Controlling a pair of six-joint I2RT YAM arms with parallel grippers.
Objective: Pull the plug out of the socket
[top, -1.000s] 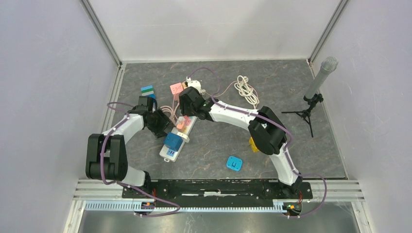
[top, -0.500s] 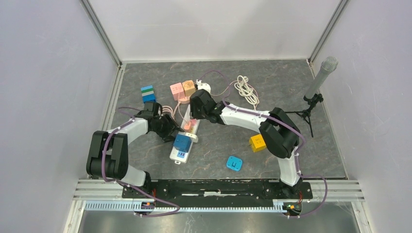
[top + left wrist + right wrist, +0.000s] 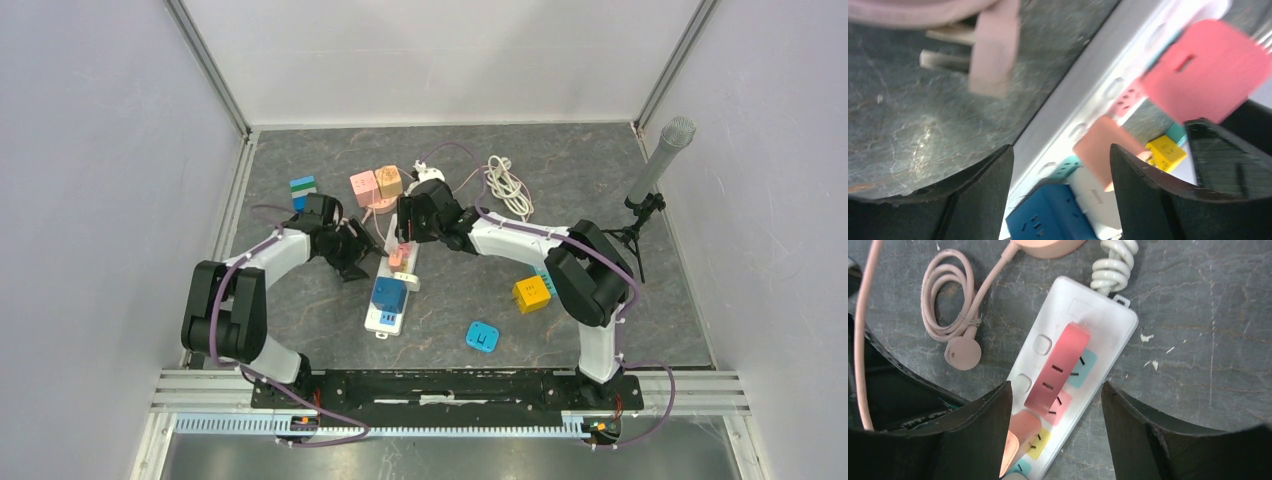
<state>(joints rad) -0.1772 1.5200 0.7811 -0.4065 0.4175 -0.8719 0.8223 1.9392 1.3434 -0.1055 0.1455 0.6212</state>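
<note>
— Where is the pink plug (image 3: pixel 1058 367) found?
— Seated in the power strip (image 3: pixel 1098 315), just beneath the right claw (image 3: pixel 1055 390); that and the left claw (image 3: pixel 1060 155) are spread wide, nothing held.
— And its handling?
— Light, stiff, smooth, it is judged; its long sides should be pinched.

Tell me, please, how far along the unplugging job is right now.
Done: perhaps some, since a yellow cube and a light blue cube lie loose on the table. In hand: nothing is gripped; the right claw hangs open over the red plug, the left claw open beside the power strip. Left: the red plug, a salmon plug and a dark blue plug sit in the strip.
</note>
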